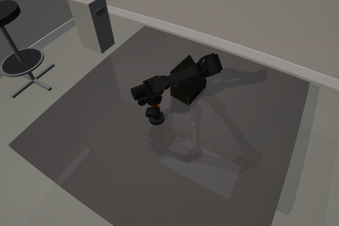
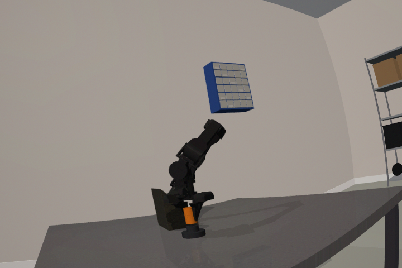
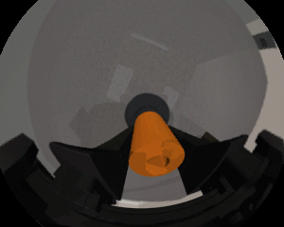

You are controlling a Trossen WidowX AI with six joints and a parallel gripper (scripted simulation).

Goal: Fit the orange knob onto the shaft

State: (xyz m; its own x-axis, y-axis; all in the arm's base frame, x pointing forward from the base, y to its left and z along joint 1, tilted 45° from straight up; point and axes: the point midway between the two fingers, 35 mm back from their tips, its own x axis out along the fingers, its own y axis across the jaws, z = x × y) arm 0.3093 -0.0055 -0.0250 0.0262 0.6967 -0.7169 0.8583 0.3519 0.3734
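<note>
The orange knob (image 1: 158,105) (image 2: 189,214) (image 3: 148,134) is upright or nearly so between the fingers of my gripper (image 2: 191,218) (image 3: 150,129), which is shut on it. The round dark pedestal (image 1: 156,122) (image 2: 187,235) (image 3: 144,100) stands on the table directly below. In the exterior view the knob's lower end meets a narrower dark upright part above the pedestal's wide base. A dark stretch shows between knob and base; whether it is shaft or pedestal neck I cannot tell. The shaft's flat side and the knob's lower opening are hidden. In the top view the gripper mostly covers the knob.
A dark, angular block (image 1: 188,93) (image 2: 170,218) stands beside the arm, behind the pedestal in the exterior view. The grey table (image 1: 108,159) (image 2: 97,243) carries the arm's shadows. A stool, a cabinet, a wall drawer unit and shelves are away from the table's working area.
</note>
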